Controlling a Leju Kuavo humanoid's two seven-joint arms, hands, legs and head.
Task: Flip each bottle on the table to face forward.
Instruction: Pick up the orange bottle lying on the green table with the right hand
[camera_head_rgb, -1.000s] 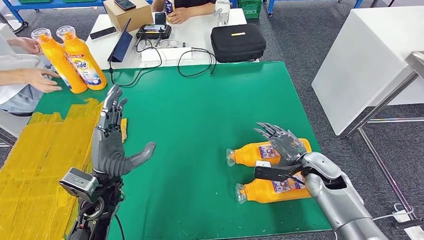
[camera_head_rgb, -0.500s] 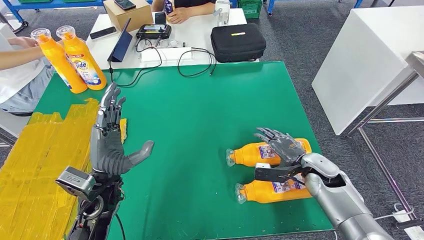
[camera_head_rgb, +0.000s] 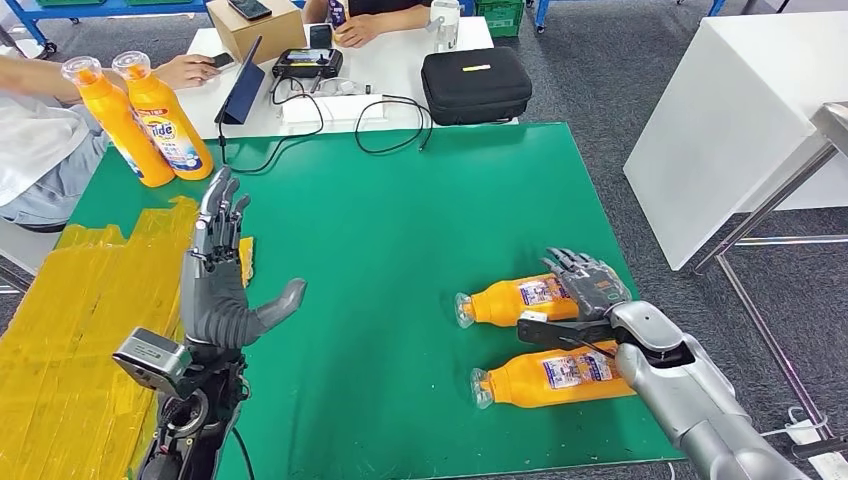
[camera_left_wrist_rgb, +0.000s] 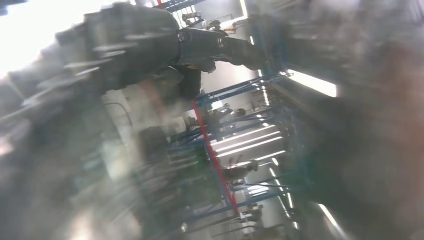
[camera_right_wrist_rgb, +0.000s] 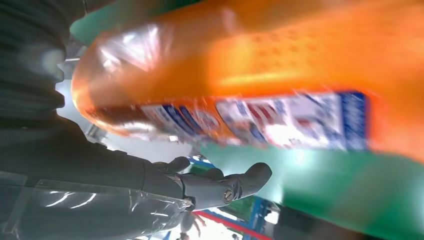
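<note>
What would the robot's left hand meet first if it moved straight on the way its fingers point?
Hard to say; the left hand's height is unclear, and so is whether anything on the table lies in the way its fingers point.

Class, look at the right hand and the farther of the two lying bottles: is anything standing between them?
Nothing visible does. The right hand is already at the far lying bottle, over its base end. The near lying bottle lies beside them, apart, not in between.

two lying bottles (camera_head_rgb: 525, 300) (camera_head_rgb: 550, 377) front-right on table (camera_head_rgb: 420, 220) | two upright bottles (camera_head_rgb: 172, 122) (camera_head_rgb: 112, 120) back-left | right hand (camera_head_rgb: 590, 290) apparently over farther lying bottle
</note>
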